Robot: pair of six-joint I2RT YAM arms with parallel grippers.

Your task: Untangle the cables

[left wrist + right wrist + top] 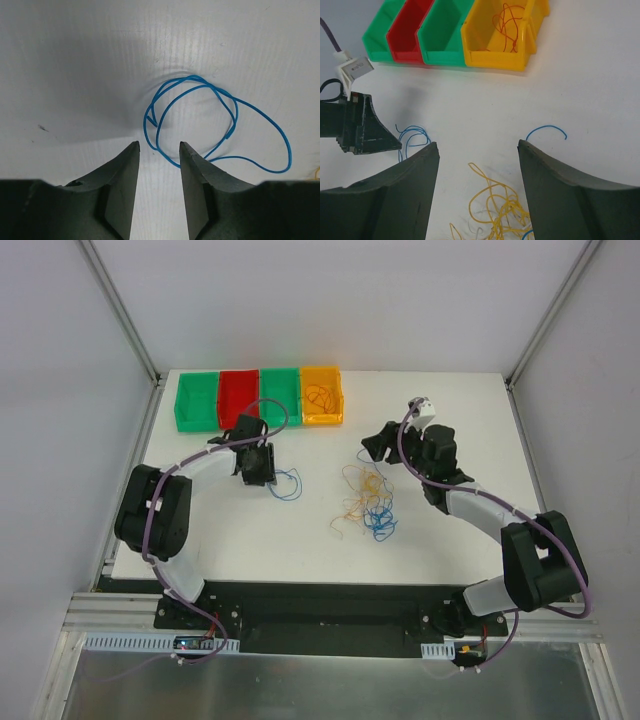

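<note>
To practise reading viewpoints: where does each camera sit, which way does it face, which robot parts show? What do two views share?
Top external: above and behind both arms, looking down on the table; they show whole.
Left wrist: behind the left gripper, facing down at a blue cable loop; own fingers.
Right wrist: behind the right gripper, facing the bins over yellow cables; own fingers, left gripper.
Shared: top and right wrist show the yellow bin.

Arms point(157, 508) black-jointed, white-linked; purple cables point(149, 532); hands point(159, 145) dark, wedge-fingered.

White table point(250, 535), pale grey walls point(60, 360)
</note>
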